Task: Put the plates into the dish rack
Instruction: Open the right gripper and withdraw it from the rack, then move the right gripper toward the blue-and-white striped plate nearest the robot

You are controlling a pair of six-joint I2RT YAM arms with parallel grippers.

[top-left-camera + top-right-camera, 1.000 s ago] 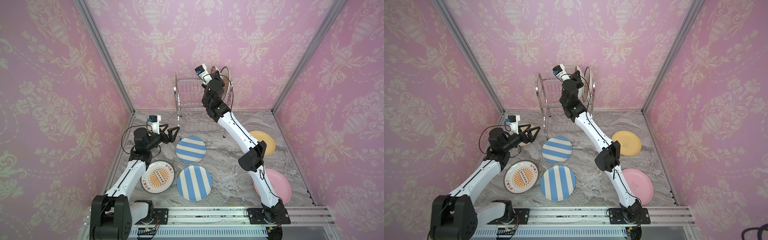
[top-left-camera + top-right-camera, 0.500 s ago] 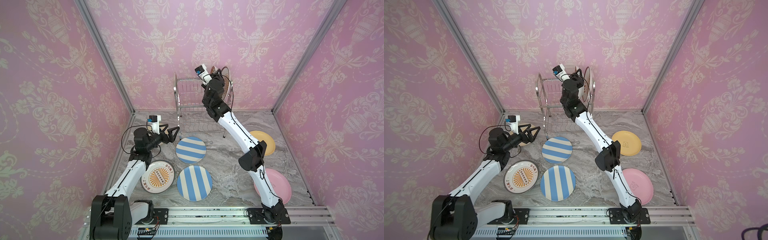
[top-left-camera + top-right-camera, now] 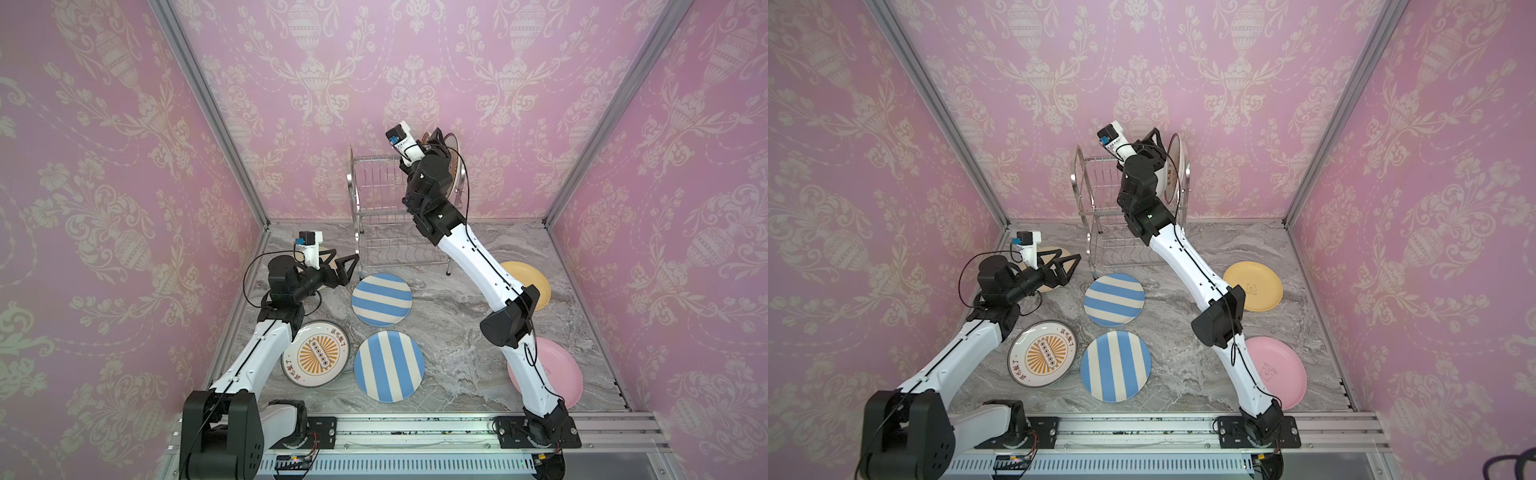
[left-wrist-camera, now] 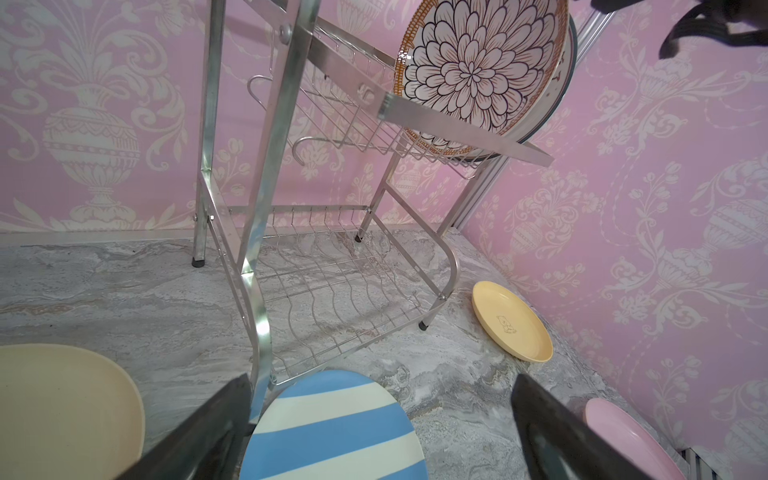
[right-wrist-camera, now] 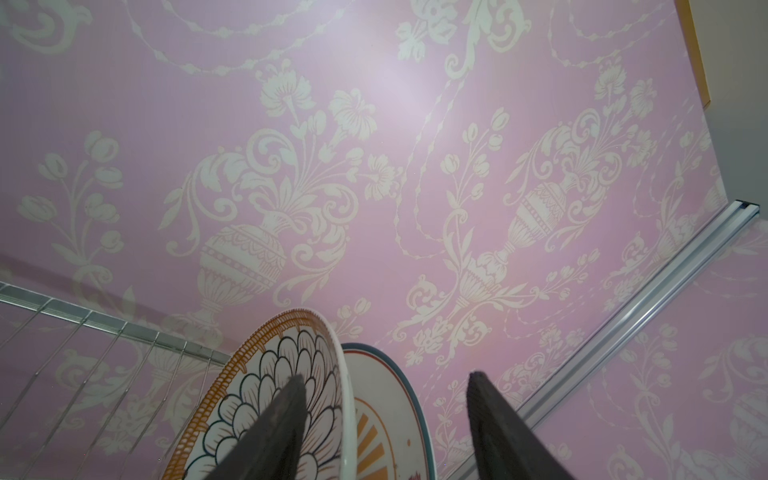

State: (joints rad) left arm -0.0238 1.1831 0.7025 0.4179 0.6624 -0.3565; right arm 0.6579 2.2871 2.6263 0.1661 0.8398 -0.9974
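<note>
The dish rack (image 3: 376, 216) is seen at 12 o'clock on the marble table (image 3: 449, 332), close to the back wall. At the 3 o'clock end of its upper tier two plates are stood on edge: a petal-patterned plate (image 4: 473, 70) and, just beside it toward the outer end, a racked sunburst plate (image 5: 386, 415). The right gripper (image 5: 386, 376) is held over their top edges with its fingers spread; both rims are seen between the fingers, and whether a finger touches either plate cannot be told. Six plates are laid flat on the table. A cross-striped plate (image 3: 381, 299) is placed just in front of the rack, and a long-striped plate (image 3: 388, 365) at 6 o'clock, near it. A flat sunburst plate (image 3: 318, 353) is found at 7 o'clock, just beside the long-striped one. A yellow plate (image 3: 528, 278) is set at 3 o'clock and a pink plate (image 3: 561, 374) at 5 o'clock, both partly covered by the right arm. A cream plate (image 4: 62, 399) is laid at 10 o'clock; the left gripper (image 3: 343, 264) is held well above the table near it, pointed toward the rack, fingers spread wide, with nothing pinched
</note>
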